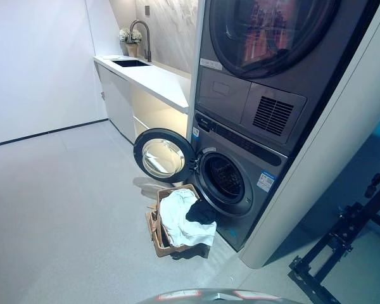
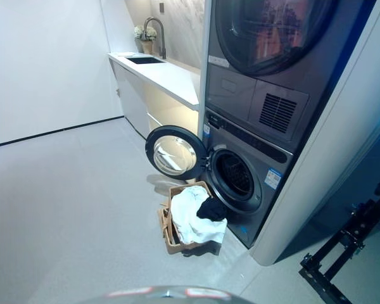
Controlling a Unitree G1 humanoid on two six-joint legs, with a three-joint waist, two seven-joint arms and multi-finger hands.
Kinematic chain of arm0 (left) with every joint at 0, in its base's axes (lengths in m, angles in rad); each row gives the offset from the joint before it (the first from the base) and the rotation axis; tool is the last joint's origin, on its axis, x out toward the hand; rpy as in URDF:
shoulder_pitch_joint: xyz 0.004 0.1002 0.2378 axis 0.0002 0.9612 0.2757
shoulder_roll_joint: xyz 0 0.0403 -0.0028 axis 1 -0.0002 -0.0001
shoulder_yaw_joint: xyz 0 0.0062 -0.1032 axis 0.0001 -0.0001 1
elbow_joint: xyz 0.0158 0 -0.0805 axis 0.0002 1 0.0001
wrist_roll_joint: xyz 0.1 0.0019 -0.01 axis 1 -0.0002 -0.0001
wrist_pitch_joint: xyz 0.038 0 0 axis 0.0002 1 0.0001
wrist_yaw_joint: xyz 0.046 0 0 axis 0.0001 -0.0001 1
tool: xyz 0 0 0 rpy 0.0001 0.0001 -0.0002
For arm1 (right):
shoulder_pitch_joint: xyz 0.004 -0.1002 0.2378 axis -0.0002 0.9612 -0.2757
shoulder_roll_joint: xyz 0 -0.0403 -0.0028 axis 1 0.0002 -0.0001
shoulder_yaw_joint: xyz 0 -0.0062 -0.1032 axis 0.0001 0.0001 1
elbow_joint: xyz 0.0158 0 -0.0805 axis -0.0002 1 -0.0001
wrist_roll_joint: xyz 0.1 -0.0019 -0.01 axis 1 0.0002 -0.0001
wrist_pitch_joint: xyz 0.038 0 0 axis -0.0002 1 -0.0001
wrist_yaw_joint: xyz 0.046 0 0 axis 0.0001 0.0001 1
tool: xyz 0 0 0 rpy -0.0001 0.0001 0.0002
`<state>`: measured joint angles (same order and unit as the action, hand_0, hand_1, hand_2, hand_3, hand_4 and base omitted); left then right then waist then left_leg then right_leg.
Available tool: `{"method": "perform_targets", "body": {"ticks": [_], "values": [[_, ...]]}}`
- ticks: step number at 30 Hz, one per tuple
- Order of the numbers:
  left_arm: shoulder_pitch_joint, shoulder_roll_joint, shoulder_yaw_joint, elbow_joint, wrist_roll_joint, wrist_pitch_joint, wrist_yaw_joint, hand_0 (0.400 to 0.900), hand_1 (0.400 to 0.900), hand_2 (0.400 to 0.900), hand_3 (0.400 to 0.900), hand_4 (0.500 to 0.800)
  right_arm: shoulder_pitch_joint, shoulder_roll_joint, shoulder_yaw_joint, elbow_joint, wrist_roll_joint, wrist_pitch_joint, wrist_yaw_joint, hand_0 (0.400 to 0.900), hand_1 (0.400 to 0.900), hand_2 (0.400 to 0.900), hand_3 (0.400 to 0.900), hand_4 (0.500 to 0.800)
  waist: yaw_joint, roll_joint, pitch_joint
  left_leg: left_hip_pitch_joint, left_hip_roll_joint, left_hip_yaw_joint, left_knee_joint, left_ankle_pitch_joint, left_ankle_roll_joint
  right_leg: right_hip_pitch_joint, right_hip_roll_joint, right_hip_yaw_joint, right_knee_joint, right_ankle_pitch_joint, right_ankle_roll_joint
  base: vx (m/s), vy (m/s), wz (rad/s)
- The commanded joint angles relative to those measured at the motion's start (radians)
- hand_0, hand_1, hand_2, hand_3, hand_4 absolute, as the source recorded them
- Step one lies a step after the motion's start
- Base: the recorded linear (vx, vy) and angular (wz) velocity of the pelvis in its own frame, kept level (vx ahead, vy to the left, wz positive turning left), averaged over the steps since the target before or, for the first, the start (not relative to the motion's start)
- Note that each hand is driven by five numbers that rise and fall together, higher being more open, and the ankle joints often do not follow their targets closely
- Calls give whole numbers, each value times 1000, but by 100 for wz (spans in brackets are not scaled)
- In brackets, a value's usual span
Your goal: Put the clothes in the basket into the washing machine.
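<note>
A brown basket (image 1: 158, 235) stands on the floor in front of the lower washing machine (image 1: 240, 183). White cloth (image 1: 183, 218) and a dark garment (image 1: 201, 213) lie in it and hang over its rim. The machine's round door (image 1: 163, 156) is swung open to the left, and the drum opening (image 1: 225, 178) looks dark. The basket (image 2: 169, 231) and white cloth (image 2: 193, 215) also show in the right eye view. Neither hand shows in any view.
A second machine (image 1: 266, 38) is stacked above the washer. A white counter (image 1: 149, 76) with a sink and tap (image 1: 139, 38) runs along the wall to the left. A black metal stand (image 1: 342, 240) is on the floor at the right.
</note>
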<state>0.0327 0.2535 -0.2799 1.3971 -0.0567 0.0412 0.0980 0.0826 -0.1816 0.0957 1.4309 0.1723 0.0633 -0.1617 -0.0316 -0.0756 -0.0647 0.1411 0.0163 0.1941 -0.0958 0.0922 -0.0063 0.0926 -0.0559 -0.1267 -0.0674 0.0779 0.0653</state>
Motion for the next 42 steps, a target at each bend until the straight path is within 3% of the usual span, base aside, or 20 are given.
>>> {"method": "perform_targets", "body": {"ticks": [1, 19, 30, 33, 35, 39, 42], "values": [[-83, -57, -5, -1, 38, -5, -6, 900, 900, 900, 900, 800, -112, -81, 50, 17, -23, -12, -4, 900, 900, 900, 900, 800, 4, 88, 109, 51, -32, -12, 8, -164, -4, 67, 54, 19, -20, -98, 22, 0, 0, 0], [-84, -58, 5, -4, 21, -2, 0, 900, 900, 900, 900, 800, -114, -78, 51, 9, -16, -13, -5, 900, 900, 900, 900, 800, 3, 92, 131, 40, -32, -14, 8, -160, -2, 54, 55, 17, -20, -93, 20, 0, 0, 0], [-123, -47, 1, -30, -23, -10, 19, 900, 900, 900, 900, 800, -158, -109, 54, -24, -2, -22, -18, 900, 900, 900, 900, 800, -8, 124, 206, -47, -23, -9, 8, -121, 11, -150, 66, 22, 203, -174, -8, 6, -39, -1], [-122, -49, 18, -37, -49, -16, 17, 900, 900, 900, 900, 800, -158, -120, 54, -32, -1, -27, -19, 900, 900, 900, 900, 800, -7, 119, 216, -96, -27, -12, 135, -166, 12, -152, 58, 29, 220, -193, -21, 104, -127, 4], [-123, -51, 29, -45, -67, -21, 17, 900, 900, 900, 900, 800, -154, -126, 53, -37, -4, -30, -18, 900, 900, 900, 900, 800, -3, 110, 232, -152, -27, -12, 278, -177, -8, -136, 51, 32, 215, -201, -32, 77, -181, 11], [-134, -48, 54, -88, -143, -42, 16, 900, 900, 900, 900, 800, -160, -149, 49, -68, 6, -46, -27, 900, 900, 900, 900, 800, 8, 92, 301, -346, 1, -52, 650, -90, -54, -126, 48, 23, 251, -227, -70, 33, -233, 16], [-141, -50, 60, -118, -208, -58, 33, 900, 900, 900, 900, 800, -188, -162, 70, -94, 9, -52, -44, 900, 900, 900, 900, 800, 12, 102, 358, -470, -7, -77, 739, -94, -45, -151, 46, 21, 293, -255, -86, 46, -98, 4]]}}
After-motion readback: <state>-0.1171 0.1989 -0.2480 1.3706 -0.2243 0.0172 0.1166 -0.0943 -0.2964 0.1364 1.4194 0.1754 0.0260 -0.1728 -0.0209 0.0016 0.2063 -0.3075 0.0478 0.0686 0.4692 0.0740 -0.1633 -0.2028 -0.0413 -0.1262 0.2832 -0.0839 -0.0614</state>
